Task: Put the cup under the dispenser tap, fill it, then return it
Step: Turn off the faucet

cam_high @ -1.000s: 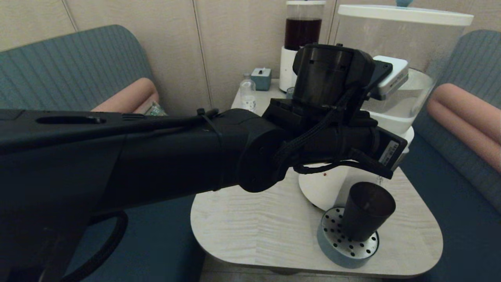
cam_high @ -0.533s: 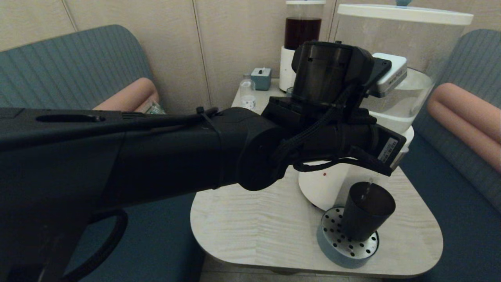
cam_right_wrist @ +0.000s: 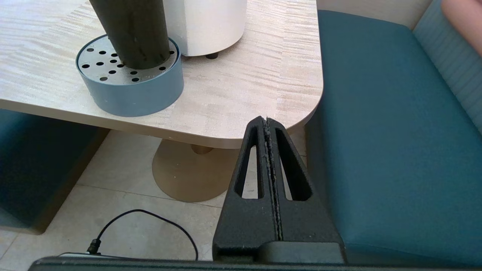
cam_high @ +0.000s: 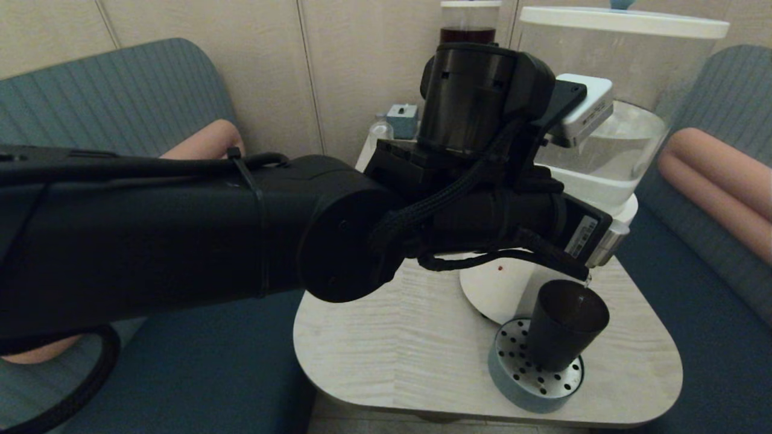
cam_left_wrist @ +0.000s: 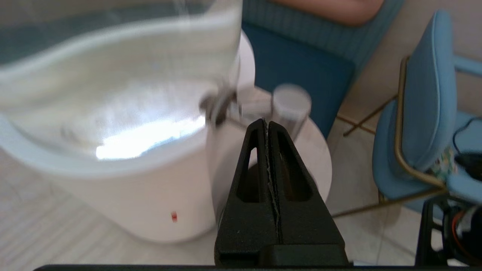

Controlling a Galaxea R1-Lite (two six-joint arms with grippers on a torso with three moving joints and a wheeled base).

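The smoky-black cup (cam_high: pixel 567 325) stands upright on a round perforated drip tray (cam_high: pixel 512 386), right under the silver dispenser tap (cam_high: pixel 605 246). A thin stream of water runs from the spout into the cup. My left arm reaches across to the big clear-water dispenser (cam_high: pixel 627 144); its wrist hides the fingers in the head view. In the left wrist view the left gripper (cam_left_wrist: pixel 266 121) is shut and empty, with the blurred tap (cam_left_wrist: pixel 290 104) just beyond its tips. The right gripper (cam_right_wrist: pixel 266 119) is shut and empty, low off the table's front right corner. The cup (cam_right_wrist: pixel 131 30) is apart from it.
A smaller dark-liquid dispenser (cam_high: pixel 467 21), a small clear bottle (cam_high: pixel 375 129) and a blue box (cam_high: pixel 403 117) stand at the table's back. Teal benches flank the table (cam_high: pixel 392 349). A blue chair (cam_left_wrist: pixel 425 98) stands beyond, and a cable (cam_right_wrist: pixel 150 222) lies on the floor.
My left arm has drawn back slightly to the left, uncovering more of the tap. The thin stream seen falling into the cup half a second ago is still running. The cup has not moved.
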